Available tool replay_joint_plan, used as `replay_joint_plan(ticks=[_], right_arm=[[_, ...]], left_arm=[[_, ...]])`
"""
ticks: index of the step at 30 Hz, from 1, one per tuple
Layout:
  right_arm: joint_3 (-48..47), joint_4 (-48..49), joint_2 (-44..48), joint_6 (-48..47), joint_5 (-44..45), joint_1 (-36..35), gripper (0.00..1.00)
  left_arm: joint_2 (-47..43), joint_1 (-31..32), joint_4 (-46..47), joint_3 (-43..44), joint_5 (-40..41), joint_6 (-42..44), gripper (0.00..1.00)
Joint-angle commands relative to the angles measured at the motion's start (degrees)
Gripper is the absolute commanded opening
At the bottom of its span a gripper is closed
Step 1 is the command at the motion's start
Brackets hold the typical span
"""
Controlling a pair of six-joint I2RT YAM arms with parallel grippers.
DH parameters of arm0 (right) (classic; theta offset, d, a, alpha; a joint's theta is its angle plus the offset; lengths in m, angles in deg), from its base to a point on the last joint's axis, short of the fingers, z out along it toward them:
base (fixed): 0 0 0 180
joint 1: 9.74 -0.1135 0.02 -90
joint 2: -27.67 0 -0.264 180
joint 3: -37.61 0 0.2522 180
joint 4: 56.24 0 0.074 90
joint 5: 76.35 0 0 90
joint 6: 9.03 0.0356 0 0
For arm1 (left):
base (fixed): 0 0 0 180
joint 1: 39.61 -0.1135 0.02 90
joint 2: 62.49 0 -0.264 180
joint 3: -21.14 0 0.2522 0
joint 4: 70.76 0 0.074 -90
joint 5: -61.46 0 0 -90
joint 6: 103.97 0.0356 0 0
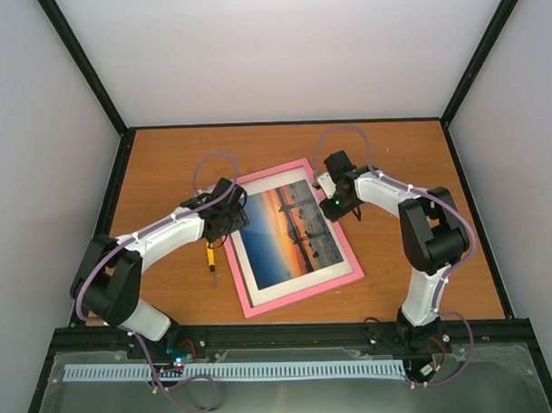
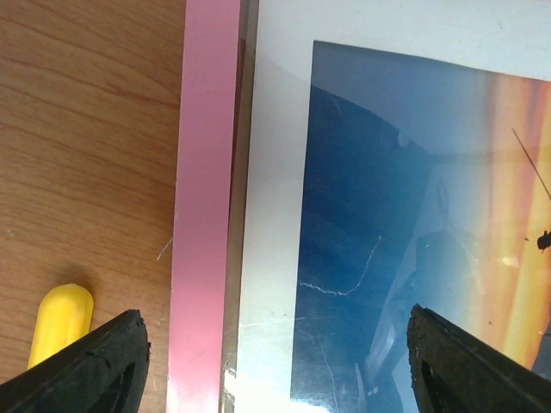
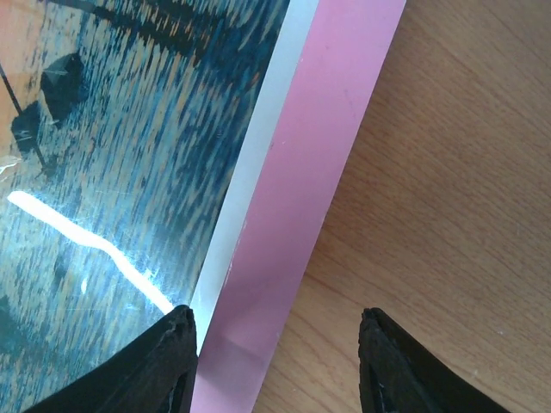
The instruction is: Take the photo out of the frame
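Wooden desk (image 1: 402, 166), centre: frame (image 1: 302, 293) flat, photo (image 1: 291, 233) inside | left gripper (image 2: 275, 331) wide over left frame edge | right gripper (image 3: 275, 323) apart, astride right edge | risk: uneven lift, frame tilting or sliding away.

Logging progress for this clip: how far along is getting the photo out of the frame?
Done: nothing visible. The photo sits inside the frame, which lies face up. In hand: both arms are at the frame. The left arm has its jaws open astride the left rim, and the right arm has its jaws apart astride the right rim. Neither grips. Left: probably opening the back, then lifting the print out.
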Motion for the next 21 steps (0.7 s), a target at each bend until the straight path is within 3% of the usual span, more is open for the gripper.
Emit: replay_joint_plan(ticks=[1, 9, 21], right_arm=[[-1.4, 1.5, -1.1, 1.8, 0.8, -0.5, 0.50], [-1.3, 1.5, -1.6, 3.0, -1.3, -1.2, 0.49], [-1.4, 3.6, -3.3, 6.5, 3.1, -1.7, 0.42]], left_arm=[[0.2, -0.3, -1.0, -0.6, -1.0, -1.0, 0.81], [0.2, -0.3, -0.1, -0.6, -0.9, -0.4, 0.81], [-0.5, -0.3, 0.4, -2.6, -0.9, -0.8, 0.81]])
